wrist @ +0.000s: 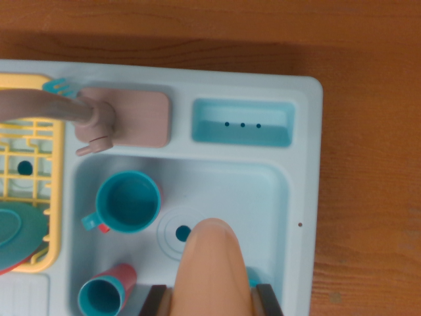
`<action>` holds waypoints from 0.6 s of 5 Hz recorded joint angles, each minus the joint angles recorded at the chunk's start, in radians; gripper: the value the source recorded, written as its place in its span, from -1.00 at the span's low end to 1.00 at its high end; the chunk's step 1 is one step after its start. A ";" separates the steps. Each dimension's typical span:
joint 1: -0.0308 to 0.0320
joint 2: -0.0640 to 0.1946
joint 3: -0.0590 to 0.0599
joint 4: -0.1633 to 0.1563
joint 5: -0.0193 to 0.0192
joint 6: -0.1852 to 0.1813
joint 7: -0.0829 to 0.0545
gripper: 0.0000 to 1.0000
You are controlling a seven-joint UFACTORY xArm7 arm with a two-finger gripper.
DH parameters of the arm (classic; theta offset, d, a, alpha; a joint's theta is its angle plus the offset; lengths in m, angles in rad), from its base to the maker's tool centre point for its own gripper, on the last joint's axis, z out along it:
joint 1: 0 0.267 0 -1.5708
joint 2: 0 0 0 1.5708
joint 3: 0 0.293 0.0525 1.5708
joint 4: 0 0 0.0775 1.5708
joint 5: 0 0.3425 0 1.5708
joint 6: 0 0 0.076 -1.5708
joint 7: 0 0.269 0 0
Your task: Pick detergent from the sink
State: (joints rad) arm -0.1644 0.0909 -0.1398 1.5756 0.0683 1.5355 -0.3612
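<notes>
The detergent (212, 266), a peach bottle, is sitting between the 2 dark fingers (214, 301), which are clamping its sides, high over the sink (276, 197) near the drain (182, 232). Grasping looks done; lifting does too. Its base and the fingertips are being cut off at the frame's bottom. 2 cups (128, 202) are lying nearby.

Dark gripper (214, 304) fingers (squared tips)

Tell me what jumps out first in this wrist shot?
A peach bottle, presumably the detergent, fills the bottom centre, rising between the gripper fingers and hiding part of the sink basin. To its left in the basin sits a teal cup, with a teal and pink cup lying below it. A pinkish faucet crosses the upper left.
</notes>
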 joint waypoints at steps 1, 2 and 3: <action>0.0001 -0.005 0.000 0.019 -0.0016 0.024 0.002 1.00; 0.0001 -0.005 0.000 0.019 -0.0016 0.024 0.002 1.00; 0.0001 -0.009 -0.001 0.033 -0.0028 0.042 0.004 1.00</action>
State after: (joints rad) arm -0.1643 0.0815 -0.1406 1.6083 0.0656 1.5774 -0.3576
